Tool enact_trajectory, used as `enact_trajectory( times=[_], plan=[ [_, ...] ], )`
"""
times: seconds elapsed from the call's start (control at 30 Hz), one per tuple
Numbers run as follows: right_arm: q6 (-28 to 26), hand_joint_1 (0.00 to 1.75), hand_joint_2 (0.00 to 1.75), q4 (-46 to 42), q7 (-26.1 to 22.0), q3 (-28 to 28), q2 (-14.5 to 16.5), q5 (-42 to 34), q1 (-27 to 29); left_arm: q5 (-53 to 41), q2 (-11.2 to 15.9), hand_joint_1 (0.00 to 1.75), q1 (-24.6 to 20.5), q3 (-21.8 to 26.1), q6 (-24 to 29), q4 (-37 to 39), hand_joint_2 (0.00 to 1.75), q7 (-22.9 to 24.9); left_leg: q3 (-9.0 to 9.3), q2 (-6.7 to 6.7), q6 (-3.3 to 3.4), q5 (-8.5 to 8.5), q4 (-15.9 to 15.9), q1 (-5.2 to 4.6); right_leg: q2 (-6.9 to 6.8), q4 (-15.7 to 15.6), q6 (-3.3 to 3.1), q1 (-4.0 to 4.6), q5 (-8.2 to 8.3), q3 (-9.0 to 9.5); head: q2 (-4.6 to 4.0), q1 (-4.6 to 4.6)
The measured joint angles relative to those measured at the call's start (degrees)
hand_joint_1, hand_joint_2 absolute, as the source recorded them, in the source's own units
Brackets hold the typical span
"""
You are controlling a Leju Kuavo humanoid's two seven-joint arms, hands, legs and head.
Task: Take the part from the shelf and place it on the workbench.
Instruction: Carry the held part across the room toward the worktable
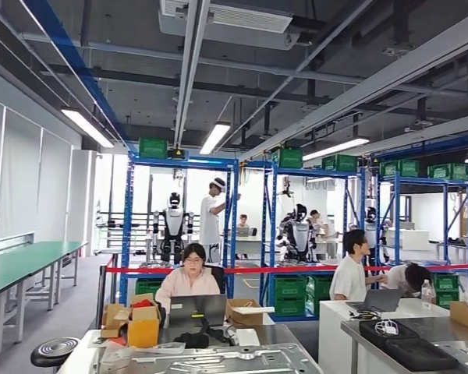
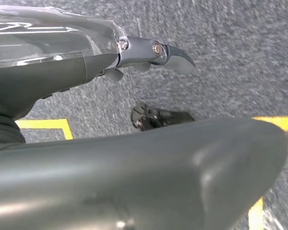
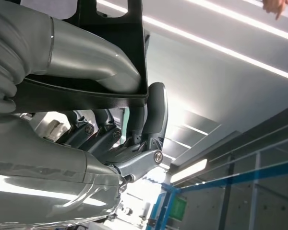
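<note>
In the right wrist view my right hand (image 3: 99, 148) grips a flat black part (image 3: 81, 98). The silver thumb (image 3: 95, 60) lies across one face of the part and the dark fingers (image 3: 153, 115) curl round its edge from the other side. The hand is raised, with ceiling lights behind it. In the left wrist view my left hand (image 2: 135, 177) hangs over grey carpet and holds nothing, one dark finger (image 2: 157, 50) stretched out. A workbench (image 1: 290, 336) with a silver sheet-metal piece (image 1: 220, 360) lies at the bottom of the head view.
Blue shelves (image 1: 179, 162) with green crates stand across the room behind a red tape barrier (image 1: 290, 269). A person with a laptop (image 1: 196, 309) sits just past the bench, beside cardboard boxes (image 1: 132, 319). More tables (image 1: 408, 331) and people are at the right. Yellow floor lines (image 2: 44, 124) run under my left hand.
</note>
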Motion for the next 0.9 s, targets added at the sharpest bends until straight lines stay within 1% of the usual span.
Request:
enact_trajectory(
  times=[0.03, 0.07, 0.1, 0.13, 0.17, 0.2, 0.23, 0.27, 0.3, 0.33, 0.37, 0.4, 0.43, 0.47, 0.53, 0.57, 0.6, 0.63, 0.67, 0.73, 0.77, 0.8, 0.83, 0.87, 0.9],
  plan=[
    [-0.05, 1.75, 1.75, -0.01, -0.01, 0.0, 0.0, 0.01, 0.03, 0.0, 0.02, 0.0, 0.07, 0.01, 0.01, 0.0, 0.0, -0.03, -0.05, -0.01, 0.55, 0.03, 0.08, -0.12, 0.01, -0.07, 0.22, -0.11, -0.03, -0.02, 0.0, -0.04],
    [-0.07, 1.75, 1.75, -0.01, -0.01, 0.01, 0.0, 0.02, 0.04, -0.01, 0.04, 0.0, 0.14, 0.02, 0.01, -0.01, 0.0, -0.05, -0.03, -0.02, 0.94, 0.06, 0.05, -0.21, 0.02, 0.19, 0.43, -0.23, -0.33, -0.07, 0.0, -0.04],
    [-0.09, 1.75, 1.75, -0.03, -0.01, -0.01, 0.0, 0.02, 0.02, -0.01, 0.07, 0.0, 0.17, 0.02, 0.01, -0.01, 0.0, -0.08, 0.02, -0.03, 1.33, 0.09, -0.02, -0.25, 0.02, 1.26, 0.61, -0.36, -1.15, -0.46, 0.0, -0.04],
    [-0.11, 1.75, 1.75, -0.04, -0.02, -0.03, -0.01, 0.02, 0.01, -0.02, 0.1, 0.0, 0.16, 0.03, 0.02, -0.02, 0.0, -0.11, 0.07, -0.02, 1.68, 0.1, -0.07, -0.28, 0.04, 3.48, 0.76, -0.42, -2.54, -1.41, 0.0, -0.04],
    [-0.11, 1.75, 1.75, -0.05, -0.02, -0.04, -0.02, 0.02, 0.03, -0.04, 0.14, 0.0, 0.13, 0.04, 0.02, -0.02, 0.0, -0.15, 0.08, -0.02, 1.91, 0.07, -0.09, -0.39, 0.05, 6.87, 0.8, -0.45, -4.26, -2.94, 0.0, -0.04],
    [-0.12, 1.75, 1.75, -0.05, -0.02, -0.05, -0.04, 0.02, 0.07, -0.07, 0.17, 0.0, 0.11, 0.05, 0.03, -0.02, 0.0, -0.2, 0.08, -0.03, 2.09, 0.03, -0.09, -0.54, 0.05, 10.82, 0.77, -0.44, -5.97, -4.84, 0.0, -0.04],
    [-0.12, 1.75, 1.75, -0.05, -0.02, -0.07, -0.09, 0.01, 0.16, -0.1, 0.18, 0.0, 0.13, 0.08, 0.03, -0.02, 0.0, -0.23, 0.1, -0.03, 2.21, -0.02, -0.08, -0.72, 0.07, 14.31, 0.67, -0.43, -7.13, -6.61, 0.0, -0.04],
    [-0.12, 1.75, 1.75, -0.05, -0.02, -0.09, -0.14, 0.01, 0.26, -0.15, 0.19, 0.0, 0.16, 0.12, 0.03, -0.02, 0.0, -0.27, 0.14, -0.05, 2.31, -0.07, -0.08, -0.93, 0.1, 16.24, 0.5, -0.38, -7.36, -7.7, 0.0, -0.04],
    [-0.12, 1.75, 1.75, -0.05, -0.03, -0.1, -0.18, 0.02, 0.33, -0.19, 0.19, 0.0, 0.17, 0.16, 0.03, -0.01, 0.0, -0.3, 0.22, -0.09, 2.39, -0.12, -0.08, -1.11, 0.15, 16.27, 0.27, -0.28, -6.69, -7.91, 0.0, -0.04],
    [-0.12, 1.75, 1.75, -0.08, -0.04, -0.1, -0.19, 0.02, 0.38, -0.23, 0.19, 0.0, 0.15, 0.2, 0.02, -0.01, 0.0, -0.34, 0.35, -0.18, 2.47, -0.18, -0.08, -1.25, 0.23, 14.04, -0.07, -0.09, -4.99, -7.04, 0.0, -0.04],
    [-0.12, 1.75, 1.75, -0.12, -0.06, -0.1, -0.19, 0.02, 0.35, -0.27, 0.18, 0.0, 0.1, 0.23, 0.02, -0.01, 0.0, -0.38, 0.5, -0.27, 2.55, -0.26, -0.09, -1.33, 0.33, 10.16, -0.51, 0.22, -2.7, -5.38, 0.0, -0.04],
    [-0.13, 1.75, 1.75, -0.18, -0.09, -0.1, -0.17, 0.02, 0.29, -0.33, 0.15, 0.0, 0.06, 0.26, 0.01, 0.0, 0.0, -0.4, 0.6, -0.34, 2.57, -0.32, -0.12, -1.38, 0.43, 6.42, -1.0, 0.58, -0.91, -3.72, 0.0, -0.04],
    [-0.13, 1.75, 1.75, -0.24, -0.11, -0.1, -0.15, 0.01, 0.19, -0.38, 0.12, 0.0, -0.02, 0.3, -0.01, 0.0, 0.0, -0.44, 0.59, -0.39, 2.52, -0.34, -0.16, -1.35, 0.52, 3.13, -1.44, 0.9, 0.47, -2.33, 0.01, -0.04],
    [-0.13, 1.75, 1.75, -0.28, -0.13, -0.11, -0.13, 0.01, 0.11, -0.43, 0.09, 0.0, -0.08, 0.34, -0.02, 0.0, 0.0, -0.46, 0.48, -0.41, 2.42, -0.33, -0.21, -1.3, 0.57, 1.22, -1.77, 1.17, 0.98, -1.6, 0.02, -0.05],
    [-0.14, 1.75, 1.75, -0.31, -0.15, -0.13, -0.1, 0.02, 0.05, -0.55, 0.06, 0.0, -0.09, 0.45, -0.07, 0.0, 0.0, -0.5, 0.29, -0.41, 2.02, -0.2, -0.46, -1.18, 0.58, 0.23, -2.03, 1.39, 0.84, -1.4, 0.03, -0.07],
    [-0.14, 1.75, 1.75, -0.34, -0.15, -0.14, -0.07, 0.03, 0.05, -0.61, 0.06, 0.0, -0.07, 0.48, -0.09, 0.0, 0.0, -0.52, 0.29, -0.38, 1.83, -0.26, -0.51, -1.16, 0.54, -0.22, -2.09, 1.26, 0.94, -1.22, 0.03, -0.05],
    [-0.14, 1.75, 1.75, -0.36, -0.15, -0.15, -0.03, 0.04, 0.03, -0.68, 0.06, 0.0, -0.07, 0.5, -0.12, 0.0, 0.0, -0.54, 0.21, -0.35, 1.64, -0.59, -0.22, -1.18, 0.47, -0.72, -2.16, 1.09, 1.11, -0.93, 0.02, -0.05],
    [-0.14, 1.75, 1.75, -0.38, -0.17, -0.16, 0.02, 0.03, -0.04, -0.74, 0.06, 0.0, -0.1, 0.51, -0.14, 0.0, 0.0, -0.58, -0.25, -0.33, 1.45, -1.37, 0.93, -1.2, 0.38, -1.21, -2.24, 0.89, 1.27, -0.62, 0.02, -0.05],
    [-0.13, 1.75, 1.75, -0.4, -0.24, -0.16, 0.07, 0.03, -0.08, -0.78, 0.08, 0.0, -0.13, 0.52, -0.16, 0.0, 0.0, -0.63, -1.27, -0.3, 1.26, -2.63, 3.2, -1.18, 0.28, -1.6, -2.32, 0.69, 1.38, -0.32, 0.01, -0.05],
    [-0.07, 1.75, 1.75, -0.38, -0.43, -0.16, 0.1, -0.04, -0.1, -0.91, 0.16, 0.0, -0.08, 0.54, -0.17, 0.0, 0.0, -0.7, -4.77, -0.28, 0.8, -5.52, 10.11, -1.03, 0.18, -1.66, -2.44, 0.62, 1.25, -0.1, 0.0, -0.05],
    [0.06, 1.75, 1.75, -0.36, -0.52, -0.16, 0.1, -0.17, -0.04, -1.02, 0.21, 0.0, 0.0, 0.55, -0.19, 0.0, 0.0, -0.71, -6.36, -0.27, 0.55, -6.2, 12.89, -0.91, 0.17, -1.65, -2.44, 0.58, 1.16, -0.02, 0.0, -0.05],
    [0.21, 1.75, 1.75, -0.33, -0.59, -0.16, 0.1, -0.39, 0.01, -1.12, 0.24, 0.0, 0.06, 0.56, -0.2, 0.0, 0.0, -0.72, -7.18, -0.26, 0.31, -5.88, 13.96, -0.78, 0.2, -1.6, -2.36, 0.5, 1.02, 0.07, 0.0, -0.05],
    [0.4, 1.75, 1.75, -0.32, -0.65, -0.17, 0.1, -0.71, 0.05, -1.22, 0.24, 0.0, 0.11, 0.58, -0.22, 0.0, 0.0, -0.72, -6.94, -0.23, 0.07, -4.5, 12.86, -0.62, 0.24, -1.5, -2.19, 0.37, 0.83, 0.21, 0.0, -0.05],
    [0.61, 1.75, 1.75, -0.31, -0.72, -0.18, 0.1, -1.11, 0.07, -1.28, 0.25, 0.0, 0.1, 0.59, -0.24, 0.0, 0.0, -0.73, -5.66, -0.2, -0.19, -2.33, 9.76, -0.43, 0.3, -1.32, -1.94, 0.21, 0.53, 0.41, 0.0, -0.05],
    [0.77, 1.75, 1.75, -0.31, -0.81, -0.22, 0.1, -1.51, 0.06, -1.31, 0.26, 0.0, 0.05, 0.6, -0.26, 0.0, 0.0, -0.75, -4.06, -0.61, -0.51, -0.56, 6.26, -0.18, 0.5, -1.05, -1.55, 0.1, 0.15, 0.53, 0.0, -0.06]
  ],
)
